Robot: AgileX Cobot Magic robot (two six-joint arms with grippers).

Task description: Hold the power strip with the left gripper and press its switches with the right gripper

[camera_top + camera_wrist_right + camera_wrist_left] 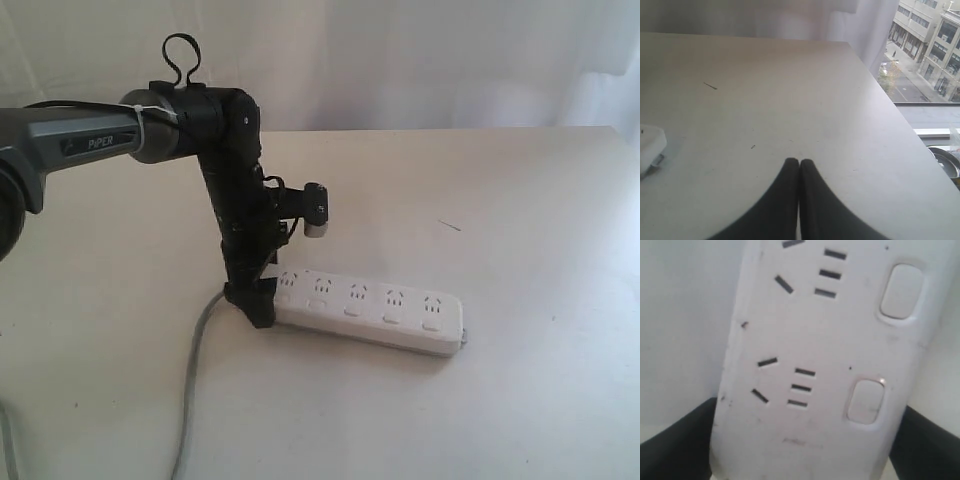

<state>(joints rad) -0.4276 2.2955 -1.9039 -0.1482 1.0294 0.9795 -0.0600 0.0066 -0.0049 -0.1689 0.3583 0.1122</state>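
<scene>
Two things are hard to see. The left gripper (255, 300) stands on the cord end of the power strip (370, 310), and in the exterior view its black body covers that end, so its fingertips and the first of the five switches (352, 311) are partly hidden. The right gripper (799, 167) is outside the exterior view. Only its own wrist view shows it, the two fingers pressed together tip to tip, over the table (790, 90) on the side of the strip's free end and apart from it. Of the power strip (650, 145) that view catches only a cut-off corner.

The strip lies flat on the white table (520, 200), outlets up, switches along its near side. The grey cord (195, 380) leaves the gripped end and runs to the near edge of the picture, where it is cut off. A small dark mark (450, 225) lies behind the strip, well apart from it.

The left wrist view, a little blurred, gives what the exterior view cannot. The dark fingers (675, 445) stand against both long sides of the power strip (815, 340), clamped on it, with two switches (865, 401) in sight. The right wrist view alone shows a window with buildings (925, 45) past the table's edge, and a round metal thing (945, 160), cut off. I cannot tell what it is.
</scene>
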